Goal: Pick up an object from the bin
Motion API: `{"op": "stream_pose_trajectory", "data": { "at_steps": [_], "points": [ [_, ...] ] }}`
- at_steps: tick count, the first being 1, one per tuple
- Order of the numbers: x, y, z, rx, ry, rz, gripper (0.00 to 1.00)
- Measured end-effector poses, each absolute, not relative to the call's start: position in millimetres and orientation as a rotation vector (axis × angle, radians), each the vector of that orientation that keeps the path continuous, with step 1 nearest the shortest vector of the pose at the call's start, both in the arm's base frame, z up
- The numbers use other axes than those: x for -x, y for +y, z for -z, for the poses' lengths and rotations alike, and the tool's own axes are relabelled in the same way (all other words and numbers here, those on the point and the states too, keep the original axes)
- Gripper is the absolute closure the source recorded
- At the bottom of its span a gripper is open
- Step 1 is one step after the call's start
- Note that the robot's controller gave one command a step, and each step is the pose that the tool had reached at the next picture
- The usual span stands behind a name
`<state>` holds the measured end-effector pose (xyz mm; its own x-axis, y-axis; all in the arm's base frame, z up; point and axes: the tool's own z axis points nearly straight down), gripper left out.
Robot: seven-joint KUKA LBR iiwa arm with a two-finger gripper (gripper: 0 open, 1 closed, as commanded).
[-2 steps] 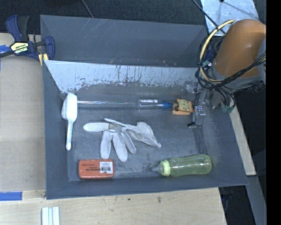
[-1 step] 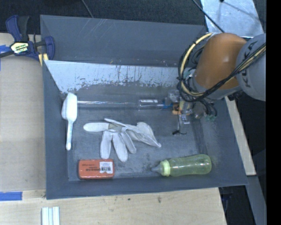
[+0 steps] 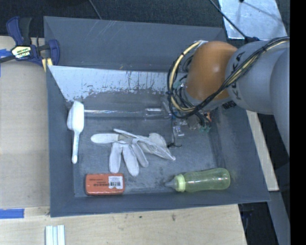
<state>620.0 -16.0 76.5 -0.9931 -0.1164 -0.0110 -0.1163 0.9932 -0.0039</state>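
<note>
The gripper (image 3: 177,136) hangs low in the grey metal bin (image 3: 61,152), right of centre. I cannot tell whether it is open or closed. A pair of white gloves lies just beside it at eight o'clock, the nearest part seemingly running ten-to-four.

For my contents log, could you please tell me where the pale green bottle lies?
In the camera view, the pale green bottle lies on its side at the lower right of the bin, right of the orange block and below the pincer.
</note>
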Motion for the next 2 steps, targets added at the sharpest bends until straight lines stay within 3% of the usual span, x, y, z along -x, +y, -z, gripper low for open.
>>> {"op": "stream_pose_trajectory", "data": {
  "at_steps": [1, 2],
  "points": [
    [-617.2, 11, -82, 0.317, 3.115, 0.006, 0.00],
    [-595.5, 25, -77, 0.620, 3.067, 0.007, 0.00]
  ]
}}
